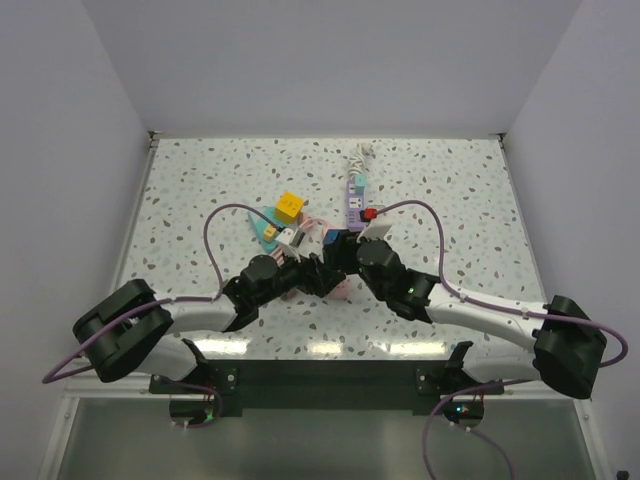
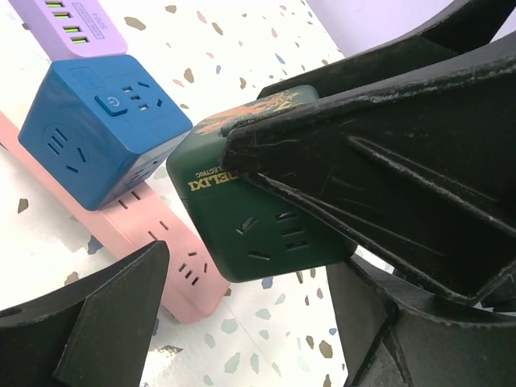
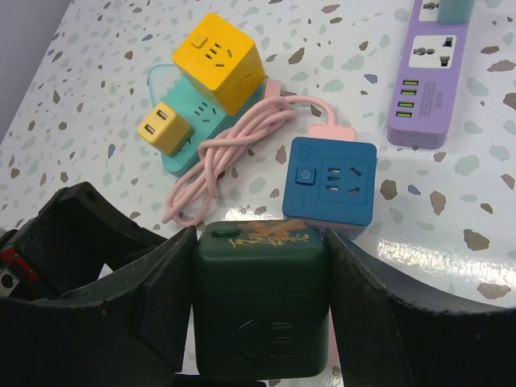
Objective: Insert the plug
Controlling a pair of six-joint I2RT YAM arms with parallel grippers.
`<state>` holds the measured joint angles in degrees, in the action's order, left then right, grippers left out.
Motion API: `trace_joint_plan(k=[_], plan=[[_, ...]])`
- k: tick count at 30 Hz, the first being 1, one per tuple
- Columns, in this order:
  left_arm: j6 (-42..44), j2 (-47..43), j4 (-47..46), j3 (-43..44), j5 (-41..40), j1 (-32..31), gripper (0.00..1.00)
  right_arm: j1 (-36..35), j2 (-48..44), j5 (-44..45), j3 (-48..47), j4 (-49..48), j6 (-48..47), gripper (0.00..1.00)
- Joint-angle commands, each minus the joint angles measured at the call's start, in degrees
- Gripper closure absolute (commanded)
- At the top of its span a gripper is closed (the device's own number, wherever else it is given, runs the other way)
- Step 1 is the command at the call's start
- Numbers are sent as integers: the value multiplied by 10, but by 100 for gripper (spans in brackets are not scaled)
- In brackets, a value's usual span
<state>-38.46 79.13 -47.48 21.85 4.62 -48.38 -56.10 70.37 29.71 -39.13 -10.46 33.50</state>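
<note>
My right gripper (image 3: 260, 310) is shut on a dark green cube plug (image 3: 262, 290), one finger on each side face. The cube also shows in the left wrist view (image 2: 242, 210), held above the table near the end of a pink power strip (image 2: 153, 234). A blue cube (image 2: 101, 129) sits on that strip, just beyond the green one (image 3: 330, 187). My left gripper (image 2: 258, 330) is open and empty, its fingers (image 2: 89, 322) spread just below and short of the green cube. In the top view both grippers meet at the table's middle (image 1: 325, 265).
A purple power strip (image 3: 425, 89) lies beyond the grippers in the top view (image 1: 354, 195). A yellow cube (image 3: 219, 60) and a small yellow adapter (image 3: 164, 127) sit on a teal strip (image 3: 179, 157). A coiled pink cable (image 3: 234, 153) lies between them and the blue cube.
</note>
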Motion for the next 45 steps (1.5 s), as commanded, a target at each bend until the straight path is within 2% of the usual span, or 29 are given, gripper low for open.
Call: trace_joint_plan(k=[1, 3, 5, 6, 7, 10, 13, 18, 20, 23, 24, 31, 41, 45], plan=[[-16, -1, -100, 13, -23, 1, 16, -20, -7, -10, 6, -19, 24, 100], [-14, 1, -105, 13, -22, 1, 17, -19, -8, -12, 9, -20, 27, 100], [-14, 8, -115, 16, -14, 1, 25, -20, -8, -13, 8, -20, 30, 100], [-13, 14, -117, 18, -9, 1, 30, -20, -9, -14, 7, -19, 30, 100], [-13, 18, -118, 22, -4, 1, 39, -21, -9, -14, 6, -19, 30, 100], [-18, 42, -128, 36, 16, 1, 54, -21, -8, -13, 8, -25, 30, 100], [-26, 51, -134, 41, 26, 1, 65, -21, -6, -10, 13, -36, 32, 100], [-33, 60, -138, 46, 36, 1, 76, -23, -1, 2, 26, -64, 22, 100], [-36, 65, -139, 46, 42, 1, 77, -25, 6, 13, 28, -86, 4, 100], [-47, 67, -139, 41, 46, 1, 64, -30, 12, 31, 35, -119, -16, 100], [-50, 68, -142, 38, 46, 1, 56, -30, 13, 33, 37, -128, -27, 100], [-74, 70, -158, 30, 65, 1, 43, -44, 21, 62, 59, -222, -67, 100], [-97, 77, -193, 21, 76, 1, 39, -60, -2, 98, 71, -273, -97, 100], [-103, 81, -212, 26, 85, 1, 45, -68, -2, 112, 79, -286, -97, 100]])
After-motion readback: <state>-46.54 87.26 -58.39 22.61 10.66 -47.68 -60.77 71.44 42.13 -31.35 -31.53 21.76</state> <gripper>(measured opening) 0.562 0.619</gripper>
